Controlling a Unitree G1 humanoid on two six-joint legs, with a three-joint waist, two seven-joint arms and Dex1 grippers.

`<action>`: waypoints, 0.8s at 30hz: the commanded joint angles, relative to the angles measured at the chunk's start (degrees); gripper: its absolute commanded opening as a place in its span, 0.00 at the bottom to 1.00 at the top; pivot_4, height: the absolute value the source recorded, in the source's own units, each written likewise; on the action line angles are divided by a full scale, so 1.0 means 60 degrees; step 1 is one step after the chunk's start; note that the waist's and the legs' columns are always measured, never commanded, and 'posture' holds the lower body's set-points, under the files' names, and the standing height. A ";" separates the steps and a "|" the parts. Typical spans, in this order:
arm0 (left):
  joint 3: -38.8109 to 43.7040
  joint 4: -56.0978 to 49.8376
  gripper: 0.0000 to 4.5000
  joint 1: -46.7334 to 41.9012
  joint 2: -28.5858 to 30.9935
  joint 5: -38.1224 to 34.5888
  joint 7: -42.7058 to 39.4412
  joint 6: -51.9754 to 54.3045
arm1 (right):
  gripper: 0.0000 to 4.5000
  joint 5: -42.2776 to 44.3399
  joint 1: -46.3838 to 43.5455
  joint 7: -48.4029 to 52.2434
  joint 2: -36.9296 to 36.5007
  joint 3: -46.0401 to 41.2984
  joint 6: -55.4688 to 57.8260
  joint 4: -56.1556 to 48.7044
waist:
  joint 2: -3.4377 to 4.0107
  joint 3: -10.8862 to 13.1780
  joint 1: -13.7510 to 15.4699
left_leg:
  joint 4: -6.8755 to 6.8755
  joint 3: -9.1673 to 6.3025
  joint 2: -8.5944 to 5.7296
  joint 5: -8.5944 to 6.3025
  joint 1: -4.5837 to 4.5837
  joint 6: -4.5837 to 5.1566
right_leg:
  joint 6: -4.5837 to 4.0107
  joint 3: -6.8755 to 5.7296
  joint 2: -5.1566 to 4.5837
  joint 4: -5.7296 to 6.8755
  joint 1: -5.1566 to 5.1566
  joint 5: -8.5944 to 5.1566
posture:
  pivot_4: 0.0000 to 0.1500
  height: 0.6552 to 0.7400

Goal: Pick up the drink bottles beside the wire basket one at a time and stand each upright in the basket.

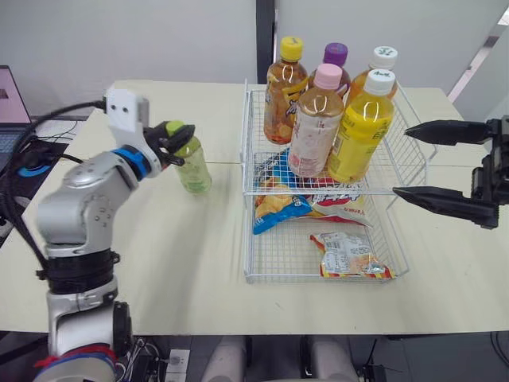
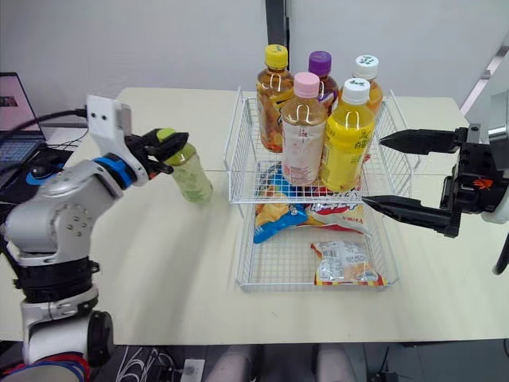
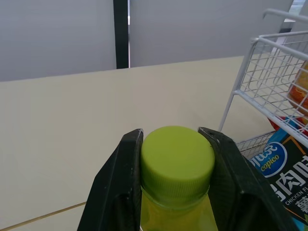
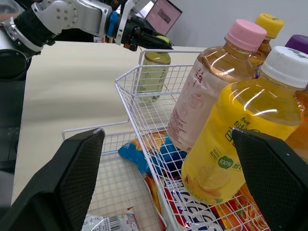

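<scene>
A pale tabletop [image 1: 159, 263] seen from above, with a white two-tier wire basket [image 1: 274, 253] standing near the middle

To the left of the basket and apart from it stands a green drink bottle [image 1: 193, 169] with a lime-green cap [image 3: 177, 161], leaning slightly. Its base is down at the table surface. The left gripper [image 1: 173, 142] reaches in from the left and its two black fingers [image 3: 120, 183] are pressed against opposite sides of the cap, clamping the bottle by its top.

Five bottles stand upright, close together, in the basket's upper tier. In front are a pink-capped bottle [image 1: 316, 131] of pale tea and a white-capped bottle of yellow drink [image 1: 359, 135]. Behind them are a yellow-capped amber bottle [image 1: 282, 95], a purple-capped bottle [image 1: 336, 54] and another white-capped bottle [image 1: 382, 57].

The lower tier holds snack packets: a blue one [image 1: 274, 208] partly under the upper tier and a red and white one [image 1: 350, 255] lying flat toward the front.

The right gripper [image 1: 402, 161] hovers at the basket's right side with its fingers spread wide and nothing between them, tips pointing toward the basket.

A laptop [image 1: 12, 99] sits at the far left edge
</scene>
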 commanded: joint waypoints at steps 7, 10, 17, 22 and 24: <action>0.0890 0.1470 0.31 -0.3351 0.2797 -0.2554 -0.3111 0.1322 | 1.00 -0.0137 0.0042 0.0236 0.0090 -0.0356 -0.0451 0.0167 | -0.0002 0.0004 -0.0024 | -0.0001 0.0009 0.0000 0.0000 -0.0001 0.0000 | 0.0000 -0.0010 0.0003 -0.0004 0.0002 -0.0001 | 1.00 1.00; 0.0491 0.2223 0.31 -0.4674 0.3142 -0.2843 -0.3708 0.1771 | 1.00 -0.0099 0.0122 0.0428 0.0108 -0.0504 -0.0499 0.0282 | -0.0004 0.0005 -0.0022 | 0.0001 0.0013 -0.0003 0.0000 0.0001 0.0000 | 0.0002 -0.0019 0.0003 -0.0005 0.0009 -0.0001 | 1.00 1.00; -0.0831 0.3686 0.31 -0.7128 0.2893 -0.2573 -0.4914 0.1895 | 1.00 0.0046 -0.0014 0.0377 0.0095 -0.0260 -0.0453 0.0354 | -0.0004 0.0006 -0.0058 | 0.0001 0.0014 -0.0001 0.0001 0.0003 0.0000 | 0.0002 -0.0019 0.0003 0.0002 0.0012 -0.0002 | 1.00 1.00; -0.1407 0.4681 0.31 -0.8313 0.2105 -0.2248 -0.5305 0.1696 | 1.00 0.0081 -0.0111 0.0065 0.0250 -0.0034 -0.0461 0.0181 | -0.0004 0.0006 -0.0072 | 0.0001 0.0018 -0.0001 0.0000 0.0001 0.0000 | 0.0003 -0.0018 0.0003 0.0002 0.0010 -0.0002 | 1.00 1.00; -0.1626 0.4864 0.31 -0.8472 0.1788 -0.2022 -0.5398 0.1516 | 1.00 0.0063 -0.0130 -0.0019 0.0315 0.0023 -0.0463 0.0123 | -0.0004 0.0006 -0.0078 | 0.0001 0.0014 -0.0001 0.0000 0.0001 0.0000 | 0.0003 -0.0015 0.0003 0.0002 0.0008 -0.0002 | 1.00 1.00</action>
